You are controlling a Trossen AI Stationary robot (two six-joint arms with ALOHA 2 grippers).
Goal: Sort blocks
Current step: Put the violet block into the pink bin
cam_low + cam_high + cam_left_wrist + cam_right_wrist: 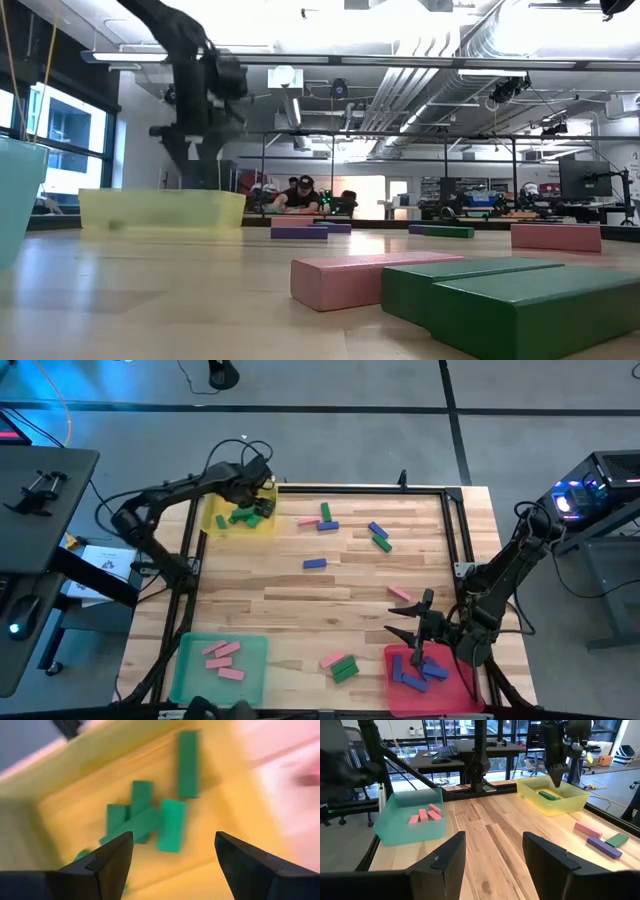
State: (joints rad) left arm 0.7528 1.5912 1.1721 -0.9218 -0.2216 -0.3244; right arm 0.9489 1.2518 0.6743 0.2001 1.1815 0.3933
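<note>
Green blocks [150, 820] lie under the spread, empty left hand [172, 852] in the yellow tray [215, 520], so it should lift straight up, clear of the rim.

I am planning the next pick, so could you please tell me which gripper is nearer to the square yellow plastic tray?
Left. The left gripper hovers open over the square yellow plastic tray; the right gripper is across the table by the red tray.
</note>
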